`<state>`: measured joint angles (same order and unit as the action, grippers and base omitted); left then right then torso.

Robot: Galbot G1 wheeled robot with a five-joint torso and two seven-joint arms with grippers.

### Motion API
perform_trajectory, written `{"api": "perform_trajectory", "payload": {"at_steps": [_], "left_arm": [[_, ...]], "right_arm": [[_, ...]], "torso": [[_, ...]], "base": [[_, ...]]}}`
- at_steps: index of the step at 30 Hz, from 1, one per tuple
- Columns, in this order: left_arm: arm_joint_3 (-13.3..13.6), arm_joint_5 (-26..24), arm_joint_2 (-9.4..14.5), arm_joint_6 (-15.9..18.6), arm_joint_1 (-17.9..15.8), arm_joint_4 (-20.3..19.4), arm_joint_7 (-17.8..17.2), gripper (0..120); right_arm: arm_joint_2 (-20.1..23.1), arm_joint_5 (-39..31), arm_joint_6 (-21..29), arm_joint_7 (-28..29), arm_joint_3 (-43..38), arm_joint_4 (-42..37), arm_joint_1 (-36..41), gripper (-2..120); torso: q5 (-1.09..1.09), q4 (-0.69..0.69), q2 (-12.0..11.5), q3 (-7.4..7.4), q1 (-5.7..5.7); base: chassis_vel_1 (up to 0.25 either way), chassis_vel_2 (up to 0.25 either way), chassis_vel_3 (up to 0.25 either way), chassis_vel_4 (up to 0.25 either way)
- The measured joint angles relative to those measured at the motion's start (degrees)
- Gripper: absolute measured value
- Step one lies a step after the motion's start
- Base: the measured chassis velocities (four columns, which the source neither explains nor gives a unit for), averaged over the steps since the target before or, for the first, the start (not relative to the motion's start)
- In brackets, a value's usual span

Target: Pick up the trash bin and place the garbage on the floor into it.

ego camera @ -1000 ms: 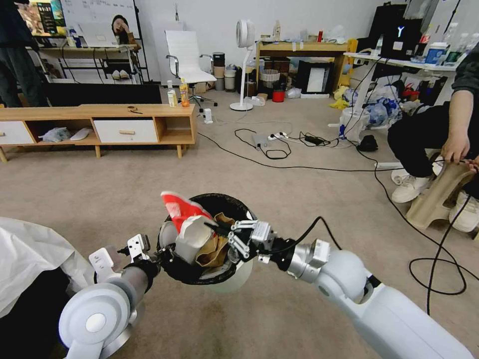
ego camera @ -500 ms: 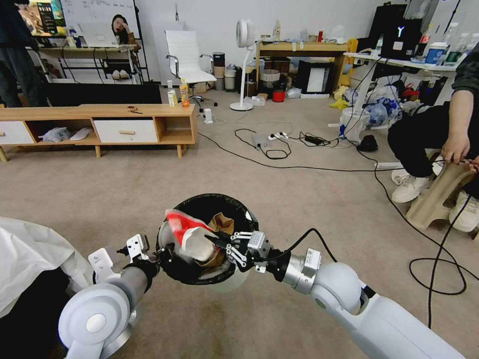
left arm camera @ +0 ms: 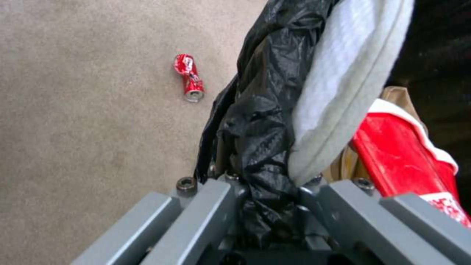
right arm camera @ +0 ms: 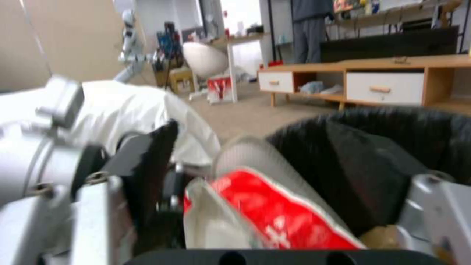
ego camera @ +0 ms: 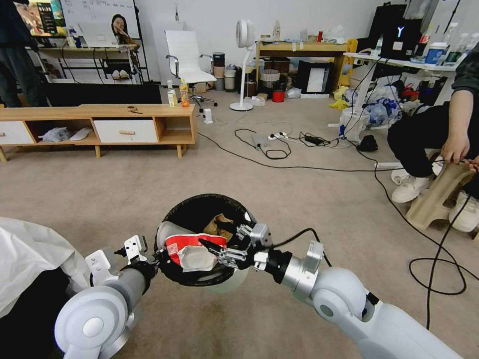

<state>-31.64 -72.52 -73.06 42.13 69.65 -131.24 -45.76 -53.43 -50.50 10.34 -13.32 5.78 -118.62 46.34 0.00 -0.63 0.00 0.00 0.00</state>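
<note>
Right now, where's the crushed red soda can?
The crushed red soda can lies on the beige carpet floor in the left wrist view, apart from the black-lined white trash bin that the left gripper grips by its rim.

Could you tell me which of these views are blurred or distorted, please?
Head view: sharp, with wide-angle bending at the edges. Left wrist view: soft but readable, crushed can distinct on the floor. Right wrist view: motion-smeared, noodle cup and trash bin fuzzy.
</note>
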Motion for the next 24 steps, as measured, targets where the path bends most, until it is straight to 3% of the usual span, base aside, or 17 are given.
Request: {"api": "perform_trajectory", "payload": {"at_steps": [6, 12, 16, 18, 24], "left_arm": [[-0.7, 0.0, 0.1, 0.0, 0.4, -0.2, 0.0, 4], [-1.4, 0.1, 0.1, 0.0, 0.9, -1.2, -0.1, 4], [-2.1, 0.1, -0.1, 0.0, 0.9, -1.6, -0.2, 4], [-2.8, 0.1, -0.1, 0.0, 0.7, -1.6, -0.2, 4], [-3.5, 0.0, -0.3, 0.0, 0.8, -1.7, -0.2, 4]], "right_arm": [[-0.8, 2.2, -3.6, -1.9, -6.0, -2.0, -1.1, 99], [-1.1, 2.6, -5.3, -0.4, -13.3, -4.4, -3.0, 100], [-0.5, 3.0, -4.5, 2.2, -19.4, -5.2, -2.8, 100], [0.0, 3.3, -2.1, 6.1, -25.7, -5.3, -1.0, 100], [0.4, 4.1, 1.4, 13.5, -33.0, -5.1, 3.6, 100]], "torso": [[0.00, 0.00, 0.0, 0.00, 0.00], [0.00, 0.01, 0.0, 0.00, 0.00], [0.00, 0.00, 0.0, 0.00, 0.00], [0.01, -0.01, 0.0, 0.00, 0.00], [0.01, 0.01, 0.0, 0.00, 0.00]], "base": [[0.000, 0.000, 0.000, 0.000], [0.000, 0.000, 0.000, 0.000], [0.000, 0.000, 0.000, 0.000], [0.000, 0.000, 0.000, 0.000], [0.000, 0.000, 0.000, 0.000]]}}
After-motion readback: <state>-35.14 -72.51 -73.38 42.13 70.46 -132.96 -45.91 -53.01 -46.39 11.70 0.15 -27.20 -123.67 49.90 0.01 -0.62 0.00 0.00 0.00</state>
